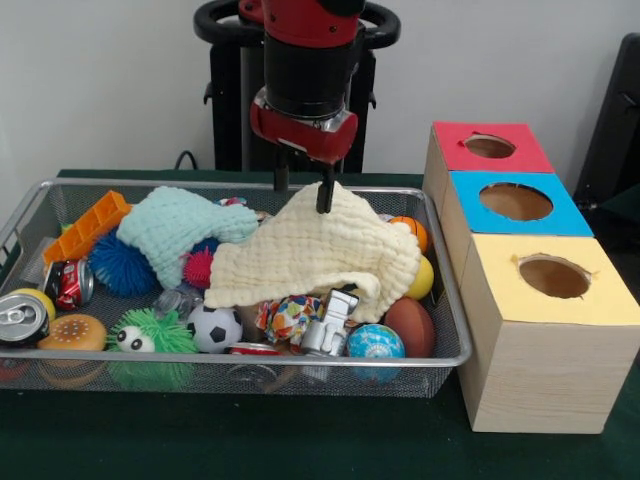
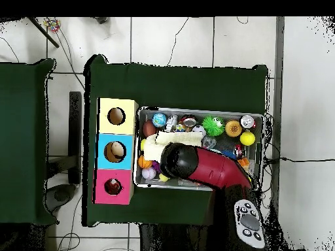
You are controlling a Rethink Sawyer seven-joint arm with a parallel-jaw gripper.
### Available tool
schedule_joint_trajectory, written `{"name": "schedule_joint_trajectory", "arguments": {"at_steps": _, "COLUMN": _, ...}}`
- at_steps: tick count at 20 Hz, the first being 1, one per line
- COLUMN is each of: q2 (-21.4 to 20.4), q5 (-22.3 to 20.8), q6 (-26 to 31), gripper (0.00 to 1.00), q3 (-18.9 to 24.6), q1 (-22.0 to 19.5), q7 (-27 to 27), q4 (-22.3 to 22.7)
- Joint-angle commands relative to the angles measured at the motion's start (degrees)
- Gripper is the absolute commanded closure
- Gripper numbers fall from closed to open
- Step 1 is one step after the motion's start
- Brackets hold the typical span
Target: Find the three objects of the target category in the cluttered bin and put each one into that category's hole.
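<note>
Gripper (image 1: 302, 192) fingers look spread, I'd say open, tips at the top fold of the cream cloth (image 1: 320, 255) draped over toys in the wire bin (image 1: 250, 358), beside the yellow-topped box (image 1: 552, 300).

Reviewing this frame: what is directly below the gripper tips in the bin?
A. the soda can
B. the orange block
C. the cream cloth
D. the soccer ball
C: the gripper has its tips at the raised top of the cream cloth.
</note>
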Motion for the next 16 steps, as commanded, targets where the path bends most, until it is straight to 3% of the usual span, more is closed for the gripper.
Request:
{"name": "schedule_joint_trajectory", "arguments": {"at_steps": 1, "q2": -1.7, "q5": -5.0, "q6": -6.3, "gripper": 0.0, "q3": 0.0, "q1": 0.8, "q7": 3.5, "q4": 2.1}}
{"name": "schedule_joint_trajectory", "arguments": {"at_steps": 10, "q2": -1.5, "q5": -0.1, "q6": -1.1, "gripper": 0.0, "q3": 4.8, "q1": -2.5, "q7": 3.9, "q4": 4.0}}
{"name": "schedule_joint_trajectory", "arguments": {"at_steps": 16, "q2": -1.8, "q5": 0.2, "q6": 1.3, "gripper": 0.0, "q3": 5.5, "q1": -2.9, "q7": 3.5, "q4": 3.5}}
